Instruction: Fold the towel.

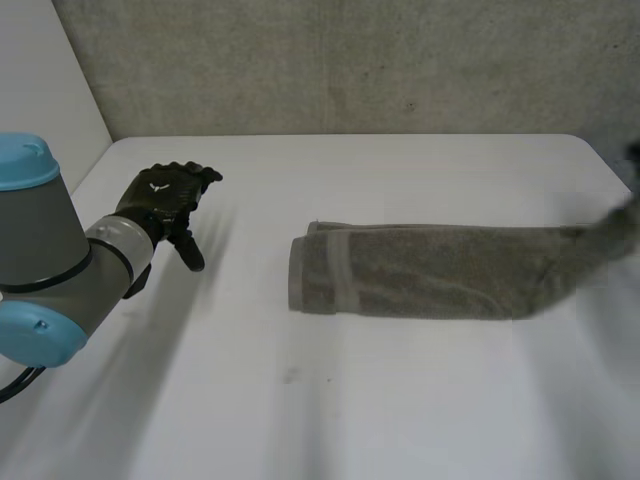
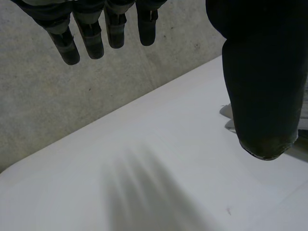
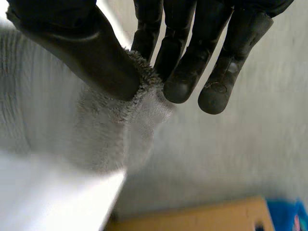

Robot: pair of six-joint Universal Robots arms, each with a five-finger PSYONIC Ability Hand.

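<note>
my right hand [image 3: 82, 53] is pinching the towel [image 1: 430, 270] by its end, thumb against fingers, probably to carry it over for a fold. the towel is lying as a long strip (folded lengthwise) on the table [image 1: 350, 400]. my left hand [image 1: 165, 195] is hovering relaxed and empty, well apart.

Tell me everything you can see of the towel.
The towel is grey-brown terry cloth, fluffy in the pile, folded into a long narrow strip lying across the white table. A flat woven band crosses it near its left end, where layered edges show. Its right end rises off the table, pinched between the thumb and fingers of the right hand. Nothing else touches it.
</note>
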